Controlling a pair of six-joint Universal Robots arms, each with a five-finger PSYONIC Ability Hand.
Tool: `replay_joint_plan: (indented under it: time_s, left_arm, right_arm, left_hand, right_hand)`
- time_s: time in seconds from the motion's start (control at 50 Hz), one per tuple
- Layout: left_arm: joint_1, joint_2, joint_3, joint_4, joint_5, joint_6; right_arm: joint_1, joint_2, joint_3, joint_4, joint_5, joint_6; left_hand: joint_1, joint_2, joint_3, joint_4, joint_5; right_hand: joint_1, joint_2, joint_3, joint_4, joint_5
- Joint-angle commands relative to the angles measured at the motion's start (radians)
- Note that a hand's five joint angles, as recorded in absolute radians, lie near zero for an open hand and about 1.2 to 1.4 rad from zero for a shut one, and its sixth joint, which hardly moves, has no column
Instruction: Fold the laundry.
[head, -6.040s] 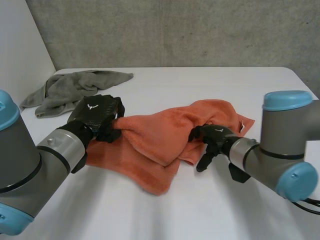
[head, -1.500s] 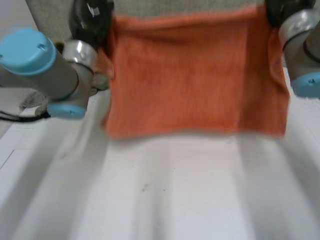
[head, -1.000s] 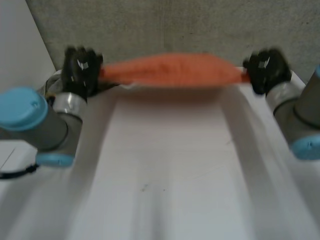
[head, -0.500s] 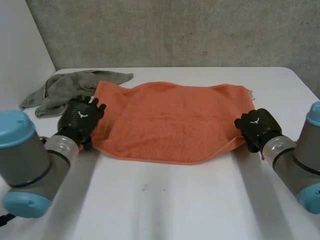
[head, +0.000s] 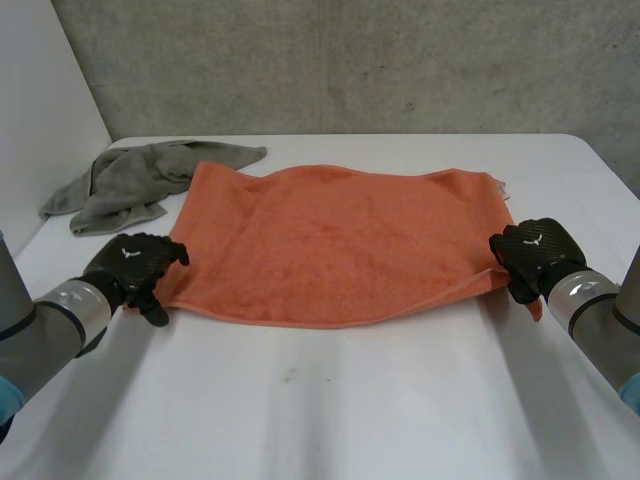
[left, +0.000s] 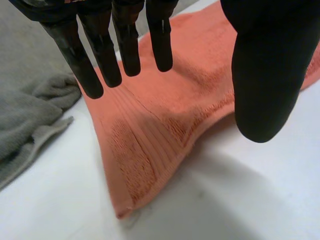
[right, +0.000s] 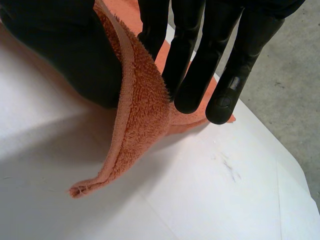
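The orange towel (head: 340, 240) now lies spread in one layer across the middle of the white table (head: 350, 410), its long edges running side to side. A second and a half ago it hung in the air between the two raised hands, so the fling-out has ended and the cloth has landed nearly flat, with only the near edge bowing a little. The left hand (head: 132, 266) has let go and drawn back from the near left corner. In its wrist view the fingers (left: 127, 45) are straight and spread above that corner (left: 132, 165), touching nothing. The right hand (head: 530, 256) is still at the near right corner, where a ridge of towel (right: 137, 115) stands pinched between its thumb (right: 75, 55) and its fingers. A crumpled grey towel (head: 130, 185) waits at the far left, touching the orange one's far corner. The spreading looks done, and the first fold seems to be next.
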Motion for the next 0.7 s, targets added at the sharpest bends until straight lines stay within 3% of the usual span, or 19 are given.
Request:
replay_joint_plan:
  time_s: [0.02, 0.36, 0.42, 0.5, 0.54, 0.6, 0.7]
  left_arm:
    - [-0.016, -0.083, 0.048, 0.005, -0.004, 0.004]
    - [-0.033, -0.188, 0.156, 0.014, -0.011, 0.010]
    - [-0.042, -0.217, 0.188, 0.014, -0.014, 0.011]
    - [-0.043, -0.227, 0.213, 0.014, -0.021, 0.013]
    - [-0.048, -0.227, 0.211, 0.012, -0.037, 0.020]
    - [-0.062, -0.210, 0.196, 0.008, -0.064, 0.031]
    - [-0.112, -0.052, 0.089, -0.044, -0.144, 0.114]
  right_arm:
    - [-0.001, 0.001, 0.001, 0.000, 0.001, 0.000]
    - [0.001, 0.001, 0.012, 0.000, 0.001, 0.000]
    - [-0.001, -0.001, 0.012, 0.000, 0.002, -0.002]
    - [-0.002, -0.001, 0.012, 0.002, 0.002, -0.006]
    - [-0.002, -0.002, 0.006, 0.020, 0.004, -0.017]
    - [-0.007, -0.013, -0.014, 0.098, 0.001, -0.040]
    - [-0.022, -0.083, -0.060, 0.277, -0.008, -0.119]
  left_hand:
    - [0.136, 0.141, 0.140, 0.139, 0.134]
    - [0.294, 0.300, 0.299, 0.297, 0.293]
    - [0.420, 0.425, 0.424, 0.423, 0.419]
    - [0.799, 0.804, 0.803, 0.802, 0.797]
    - [0.948, 0.953, 0.952, 0.951, 0.947]
    - [0.949, 0.954, 0.953, 0.952, 0.947]
    - [0.949, 0.954, 0.953, 0.952, 0.947]
  right_hand:
    - [0.402, 0.220, 0.211, 0.207, 0.237]
    - [0.402, 0.220, 0.211, 0.207, 0.237]
    - [0.402, 0.220, 0.211, 0.207, 0.237]
    - [0.402, 0.220, 0.211, 0.207, 0.237]
    - [0.402, 0.220, 0.211, 0.207, 0.237]
    - [0.402, 0.220, 0.211, 0.207, 0.237]
    - [0.402, 0.220, 0.211, 0.207, 0.237]
